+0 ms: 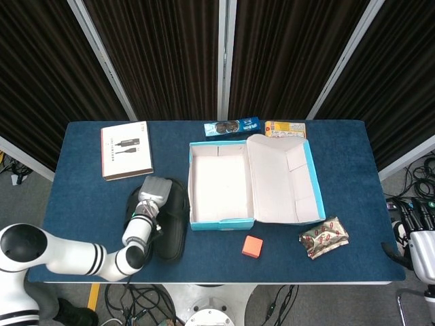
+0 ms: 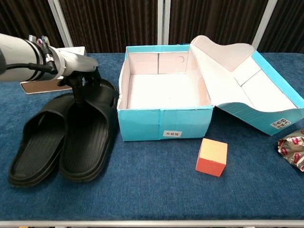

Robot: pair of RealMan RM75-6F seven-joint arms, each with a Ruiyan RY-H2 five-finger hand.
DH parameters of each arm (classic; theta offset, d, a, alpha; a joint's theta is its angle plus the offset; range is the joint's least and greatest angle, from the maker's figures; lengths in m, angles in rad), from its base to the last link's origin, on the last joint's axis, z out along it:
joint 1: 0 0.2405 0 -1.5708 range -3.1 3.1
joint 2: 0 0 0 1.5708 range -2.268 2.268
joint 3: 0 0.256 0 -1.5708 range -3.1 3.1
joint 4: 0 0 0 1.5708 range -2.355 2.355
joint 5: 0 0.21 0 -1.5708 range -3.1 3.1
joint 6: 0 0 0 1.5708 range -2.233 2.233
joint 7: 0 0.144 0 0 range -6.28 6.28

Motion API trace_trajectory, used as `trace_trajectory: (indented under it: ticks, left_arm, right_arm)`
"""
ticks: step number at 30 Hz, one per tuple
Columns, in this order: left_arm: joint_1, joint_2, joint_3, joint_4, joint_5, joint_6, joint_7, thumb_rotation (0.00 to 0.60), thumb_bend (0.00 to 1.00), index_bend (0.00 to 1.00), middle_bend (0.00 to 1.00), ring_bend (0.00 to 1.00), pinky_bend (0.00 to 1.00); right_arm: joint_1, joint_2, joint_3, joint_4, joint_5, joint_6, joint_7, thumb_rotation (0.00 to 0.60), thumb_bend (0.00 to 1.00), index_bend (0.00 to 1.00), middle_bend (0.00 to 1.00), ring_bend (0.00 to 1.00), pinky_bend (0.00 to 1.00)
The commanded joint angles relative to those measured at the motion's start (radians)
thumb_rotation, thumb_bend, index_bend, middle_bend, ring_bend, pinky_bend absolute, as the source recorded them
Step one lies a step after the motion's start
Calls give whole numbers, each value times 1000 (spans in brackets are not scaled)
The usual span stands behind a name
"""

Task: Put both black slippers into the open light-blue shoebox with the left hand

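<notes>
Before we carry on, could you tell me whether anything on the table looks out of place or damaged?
Only the crumpled snack wrapper near the table's front right looks untidy. The black slippers are side by side beside the empty light-blue shoebox, left robot hand over their toes.

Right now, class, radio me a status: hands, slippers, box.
Left hand fingers on the right slipper's strap. Left slipper on the table, right one being lifted, none in the open shoebox. Right hand off to the side. Path to the shoebox looks clear.

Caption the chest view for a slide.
Left hand on the strap of the right-hand black slipper, beside the open, empty light-blue shoebox.
</notes>
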Motion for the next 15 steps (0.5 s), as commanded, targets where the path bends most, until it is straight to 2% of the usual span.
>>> trace_trajectory:
  ticks: [1, 8, 12, 15]
  left_arm:
    - [48, 56, -2, -83, 81, 81, -44, 600, 0, 551, 625, 880, 783]
    - [140, 159, -14, -181, 197, 163, -136, 600, 0, 560, 648, 878, 783]
    - [202, 224, -31, -216, 275, 163, -227, 600, 0, 561, 648, 878, 782]
    - [246, 270, -68, -218, 341, 135, -327, 600, 0, 561, 647, 878, 782]
  right_arm:
    - [0, 0, 0, 1, 0, 0, 2, 600, 95, 50, 139, 41, 128]
    - [2, 0, -1, 3, -10, 3, 6, 600, 95, 50, 139, 41, 128]
    - [2, 3, 1, 0, -11, 7, 4, 600, 94, 50, 139, 41, 128]
    - [3, 3, 0, -3, -14, 4, -1, 600, 95, 50, 139, 41, 128]
